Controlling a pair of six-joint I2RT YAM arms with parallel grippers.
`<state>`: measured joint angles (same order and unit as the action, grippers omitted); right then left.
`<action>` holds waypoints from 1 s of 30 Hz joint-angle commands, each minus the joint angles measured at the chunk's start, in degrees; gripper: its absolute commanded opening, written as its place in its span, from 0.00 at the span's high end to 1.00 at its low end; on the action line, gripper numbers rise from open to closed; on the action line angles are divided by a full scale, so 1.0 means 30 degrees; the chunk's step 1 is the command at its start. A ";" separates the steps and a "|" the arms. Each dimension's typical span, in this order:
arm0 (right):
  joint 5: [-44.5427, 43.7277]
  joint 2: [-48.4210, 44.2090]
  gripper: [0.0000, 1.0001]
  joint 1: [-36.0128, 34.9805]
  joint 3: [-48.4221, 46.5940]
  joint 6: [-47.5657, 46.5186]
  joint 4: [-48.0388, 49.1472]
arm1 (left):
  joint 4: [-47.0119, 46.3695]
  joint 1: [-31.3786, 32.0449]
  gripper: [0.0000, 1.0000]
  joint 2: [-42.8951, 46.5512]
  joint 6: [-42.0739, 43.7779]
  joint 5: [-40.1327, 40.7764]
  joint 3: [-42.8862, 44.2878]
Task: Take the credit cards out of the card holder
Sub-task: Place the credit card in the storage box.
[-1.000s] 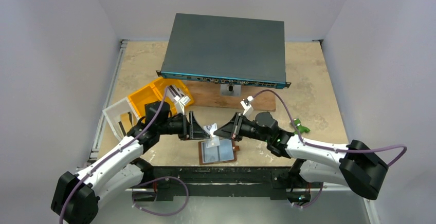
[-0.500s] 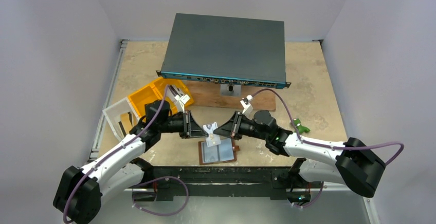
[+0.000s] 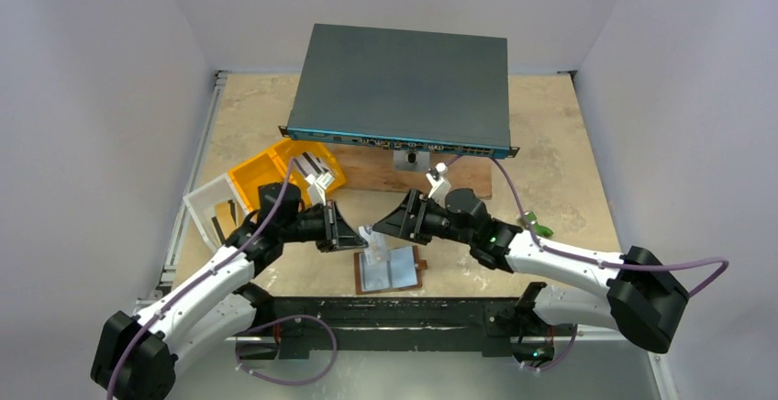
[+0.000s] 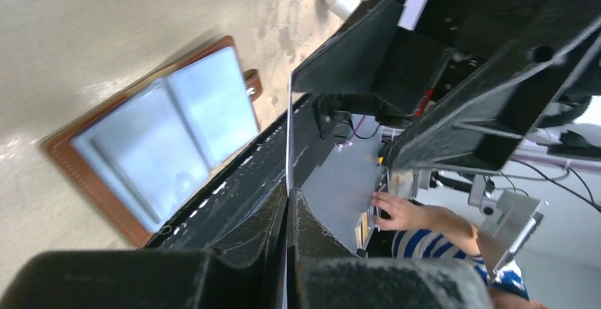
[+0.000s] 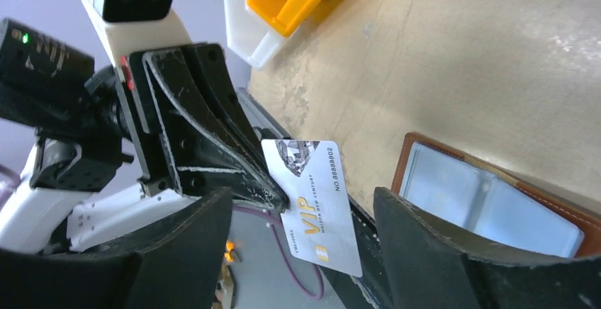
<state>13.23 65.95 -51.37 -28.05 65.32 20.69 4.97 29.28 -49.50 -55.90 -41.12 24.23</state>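
Note:
The brown card holder (image 3: pixel 390 270) lies open on the table near the front edge, its pale blue pockets facing up (image 4: pixel 163 149). A silver credit card (image 5: pixel 317 203) marked VIP hangs in the air above the holder's left part (image 3: pixel 374 239). My left gripper (image 4: pixel 288 203) is shut on this card, which shows edge-on (image 4: pixel 289 132) in the left wrist view. My right gripper (image 5: pixel 301 203) stands open, one finger on each side of the card and apart from it. The holder (image 5: pixel 489 206) lies below and right of the card in the right wrist view.
A yellow tray (image 3: pixel 275 169) and a clear plastic box (image 3: pixel 213 205) stand at the left. A large grey network switch (image 3: pixel 404 88) rests on a wooden board (image 3: pixel 385 172) behind. A small green object (image 3: pixel 537 229) lies at the right.
My left gripper has shut on the card. My right gripper, which was holding it, has opened and let go. My right arm shifted slightly.

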 commanded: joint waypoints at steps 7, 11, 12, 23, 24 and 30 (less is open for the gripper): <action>-0.3623 -0.1591 0.02 -0.0065 -0.2237 -0.2614 -0.5497 | 1.0204 -0.0109 1.00 0.3078 0.2132 0.8111 0.3160; -0.4567 -0.1150 0.01 -0.0072 -0.3228 -0.3426 -0.7321 | 1.3224 -0.0121 1.00 0.3316 0.2060 1.1292 0.4350; -0.5083 -0.1018 0.01 -0.0072 -0.3435 -0.3648 -0.7791 | 1.3807 -0.0121 1.00 0.3385 0.1979 1.2058 0.4676; -0.5355 -0.1129 0.01 -0.0072 -0.3980 -0.4288 -0.8399 | 1.3835 -0.4201 1.00 0.1405 0.3309 1.3071 0.7433; -0.5375 -0.1173 0.01 -0.0069 -0.4005 -0.4350 -0.8501 | 1.3382 -0.4897 1.00 0.1139 0.3424 1.2500 0.7511; -0.5280 -0.1783 0.01 -0.0070 -0.3766 -0.4266 -0.8759 | 1.0392 -0.8404 1.00 -0.1340 0.4077 0.9702 0.8491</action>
<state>-0.54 63.86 -51.48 -36.14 55.13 -8.01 44.40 8.58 -49.56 -46.35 -5.91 45.69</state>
